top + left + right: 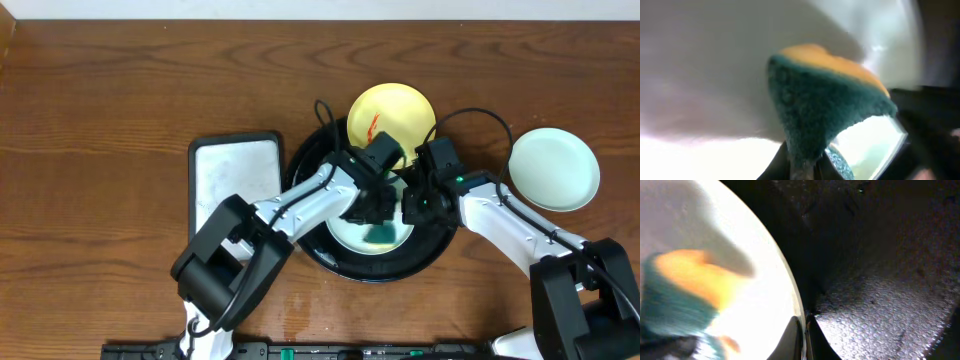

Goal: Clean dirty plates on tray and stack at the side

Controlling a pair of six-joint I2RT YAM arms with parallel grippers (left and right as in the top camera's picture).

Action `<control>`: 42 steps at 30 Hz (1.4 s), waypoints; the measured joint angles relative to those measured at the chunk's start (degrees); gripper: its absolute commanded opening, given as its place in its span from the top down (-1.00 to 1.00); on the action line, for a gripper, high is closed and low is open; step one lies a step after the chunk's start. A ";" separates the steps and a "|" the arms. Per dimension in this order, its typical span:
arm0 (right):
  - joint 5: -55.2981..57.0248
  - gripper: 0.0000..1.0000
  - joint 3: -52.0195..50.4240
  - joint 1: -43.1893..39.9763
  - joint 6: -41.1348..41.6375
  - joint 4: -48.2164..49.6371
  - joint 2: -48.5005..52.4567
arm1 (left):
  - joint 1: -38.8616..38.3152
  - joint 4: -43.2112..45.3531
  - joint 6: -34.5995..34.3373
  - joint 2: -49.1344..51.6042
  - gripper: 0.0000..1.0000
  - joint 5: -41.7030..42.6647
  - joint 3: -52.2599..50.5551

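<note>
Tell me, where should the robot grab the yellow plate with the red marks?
Probably pinch the yellow plate by its thin right rim, from above. It is shallow, so only the rim gives a hold, and the red marks sit on the left.

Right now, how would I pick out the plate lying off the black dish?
Find the large round black dish mid-table. To its right, on the wooden table, lies a pale mint-green round plate. Unlike the yellow plate and the other mint plate, it lies outside the dish.
</note>
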 measured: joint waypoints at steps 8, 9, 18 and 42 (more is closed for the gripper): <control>-1.44 0.98 0.00 0.02 0.02 -0.31 0.00 | 3.72 -9.86 1.55 -0.94 0.85 -17.77 0.90; -1.70 0.97 0.00 0.02 0.02 -0.35 0.02 | 3.56 -10.05 1.90 -0.94 0.85 -18.82 0.94; -4.17 0.98 0.11 0.09 0.02 0.50 0.00 | 2.93 -14.29 3.21 -0.90 0.85 -26.58 2.14; -1.40 0.98 0.42 0.02 -2.64 -0.28 0.00 | 24.26 -27.78 3.96 -19.17 0.83 -28.55 2.75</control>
